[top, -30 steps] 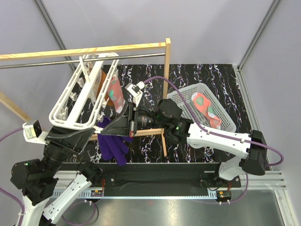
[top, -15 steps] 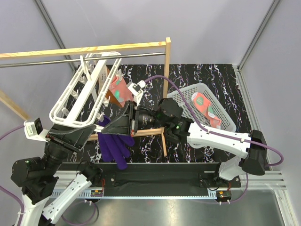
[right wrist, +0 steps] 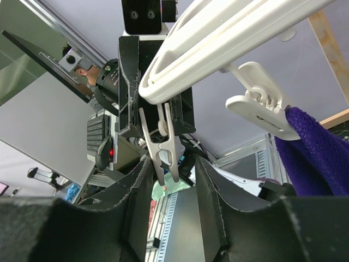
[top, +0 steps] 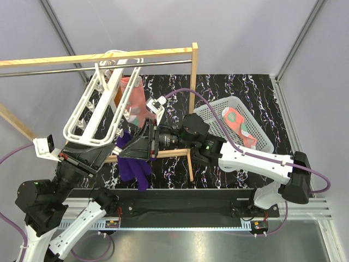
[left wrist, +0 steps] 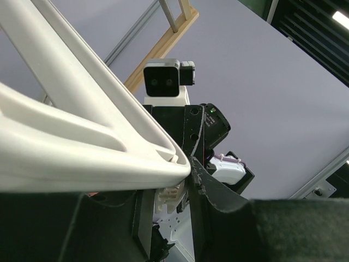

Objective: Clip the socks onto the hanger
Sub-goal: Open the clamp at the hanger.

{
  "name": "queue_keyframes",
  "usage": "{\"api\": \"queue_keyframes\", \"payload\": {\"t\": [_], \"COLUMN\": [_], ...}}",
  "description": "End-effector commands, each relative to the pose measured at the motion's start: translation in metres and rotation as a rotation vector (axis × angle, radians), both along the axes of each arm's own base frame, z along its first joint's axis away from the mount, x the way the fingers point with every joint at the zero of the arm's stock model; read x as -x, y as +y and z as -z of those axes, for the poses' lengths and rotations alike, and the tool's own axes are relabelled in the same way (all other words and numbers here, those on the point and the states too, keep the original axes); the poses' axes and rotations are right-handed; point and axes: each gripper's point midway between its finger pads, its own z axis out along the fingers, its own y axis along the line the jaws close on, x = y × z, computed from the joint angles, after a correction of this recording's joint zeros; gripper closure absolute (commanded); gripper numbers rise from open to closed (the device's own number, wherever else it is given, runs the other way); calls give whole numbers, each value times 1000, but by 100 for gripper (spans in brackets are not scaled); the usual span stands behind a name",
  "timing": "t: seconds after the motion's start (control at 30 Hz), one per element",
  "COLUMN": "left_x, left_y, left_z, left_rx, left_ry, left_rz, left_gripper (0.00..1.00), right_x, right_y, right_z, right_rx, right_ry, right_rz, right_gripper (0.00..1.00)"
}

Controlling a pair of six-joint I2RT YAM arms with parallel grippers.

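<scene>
The white hanger leans up against the metal rod, and my left gripper is shut on its lower end; its bar fills the left wrist view. One coral-pink sock hangs clipped to the hanger. A second coral-pink sock lies in the basket. My right gripper is open under the hanger, with a dangling white clip between its fingers.
A purple sock hangs from another clip beside my right gripper. The wooden rack with its metal rod crosses the back. The white mesh basket stands at the right.
My left arm has shifted the hanger slightly to the right. The clipped coral sock and purple sock swung with it. My right gripper has stayed below the frame.
</scene>
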Motion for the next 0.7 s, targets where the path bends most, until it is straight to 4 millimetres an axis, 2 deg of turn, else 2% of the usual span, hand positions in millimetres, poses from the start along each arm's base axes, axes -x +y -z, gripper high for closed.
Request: {"api": "queue_keyframes", "payload": {"t": [0.0, 0.07, 0.13, 0.23, 0.27, 0.3, 0.33, 0.37, 0.43, 0.5, 0.57, 0.67], "left_x": [5, 5, 5, 3, 5, 3, 3, 4, 6, 6, 9, 10], "left_y": [-2, -2, -2, -3, -2, -2, -1, 1, 7, 11, 15, 17], "left_z": [-10, -11, -10, -7, -8, -4, -4, -4, -3, 1, 1, 1], "left_rx": [24, 28, 30, 21, 19, 2, -6, -8, -1, 7, 21, 20], "left_ry": [-21, -23, -19, -9, -13, 2, 0, 1, 1, 15, 21, 26], "left_rz": [29, 32, 33, 30, 28, 22, 13, 6, -12, -29, -34, -39], "left_gripper": [100, 100, 100, 100, 100, 91, 78, 52, 35, 27, 26, 31], "right_x": [-8, -6, -5, -3, 0, 1, 0, 1, 0, -1, -3, -3], "right_y": [0, 0, 1, 1, 1, 0, 0, -1, -2, -3, -3, -2], "right_z": [-20, -22, -23, -26, -29, -30, -30, -30, -29, -28, -26, -24], "right_rx": [-35, -43, -51, -71, -83, -88, -90, -93, -91, -86, -82, -78], "right_ry": [-43, -52, -49, -45, -47, -47, -35, -35, -28, -23, -18, -17], "right_rz": [37, 29, 21, 4, -10, -12, -14, -15, -7, 2, 12, 8], "right_gripper": [57, 57, 62, 86, 98, 100, 100, 100, 100, 100, 100, 100]}}
